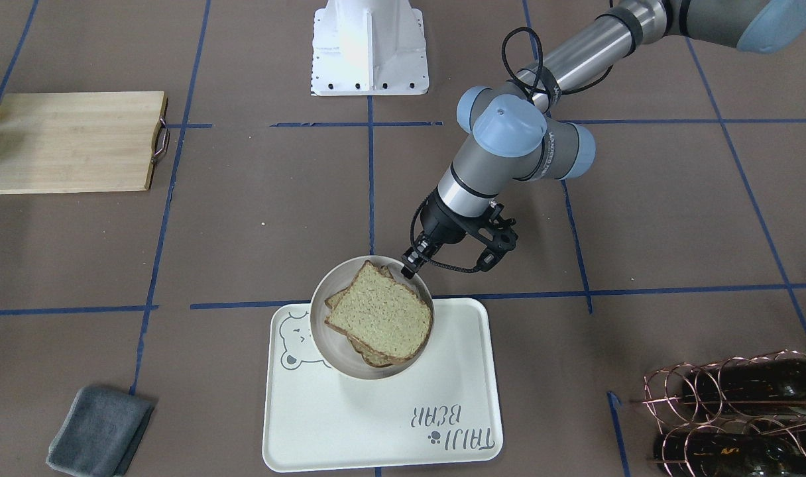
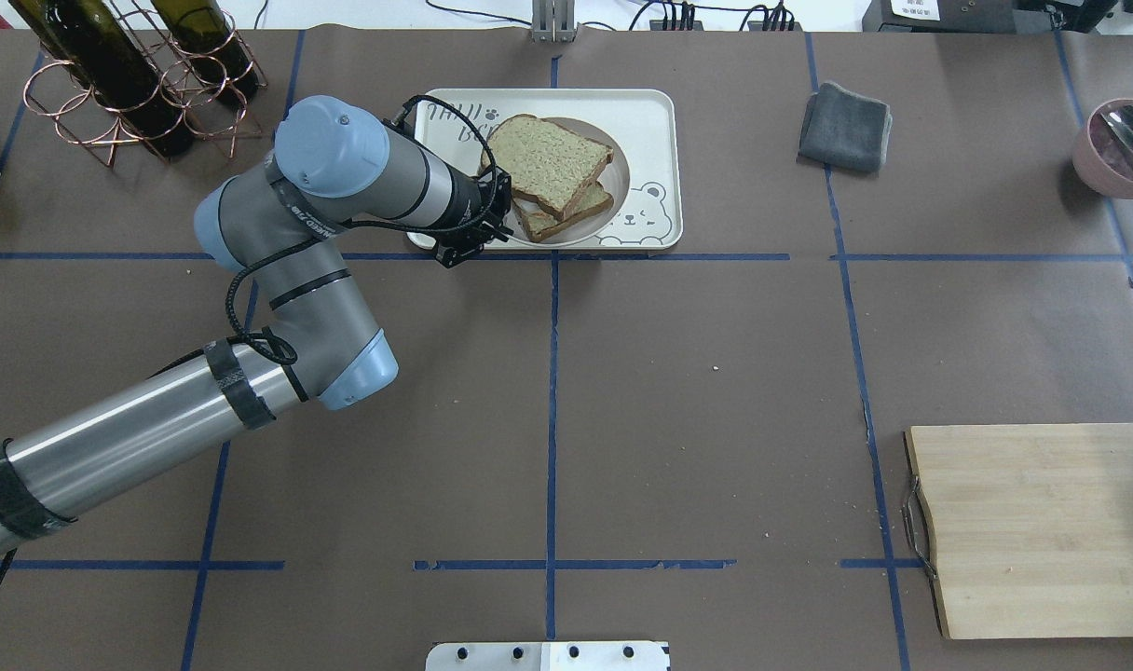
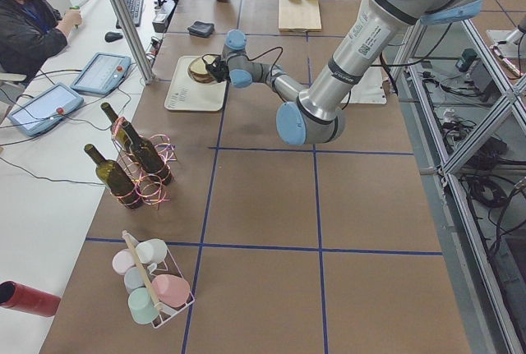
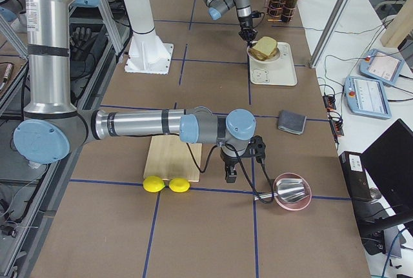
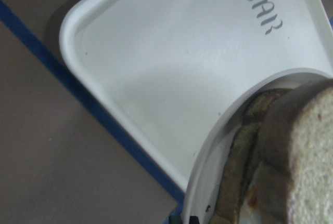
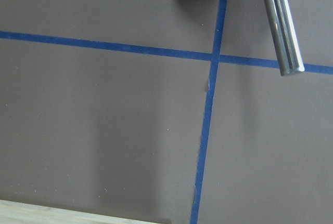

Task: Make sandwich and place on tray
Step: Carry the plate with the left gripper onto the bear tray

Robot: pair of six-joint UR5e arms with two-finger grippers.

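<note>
our left gripper (image 1: 409, 267) clamping the bowl (image 1: 317, 331) rim, sandwich (image 1: 381, 315) inside, over the far-edge tray (image 1: 376, 424), right gripper (image 4: 230, 178) empty, open or closed we cannot tell

A robotics lab: blue tape grids the table (image 2: 716, 373), with teach pendants (image 3: 100, 72) and an operator (image 3: 29, 17) alongside.

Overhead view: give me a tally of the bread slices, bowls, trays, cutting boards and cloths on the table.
Bread slices: 2
Bowls: 2 (white bowl, pink bowl)
Tray: 1
Cutting board: 1
Cloth: 1
Total: 7
</note>
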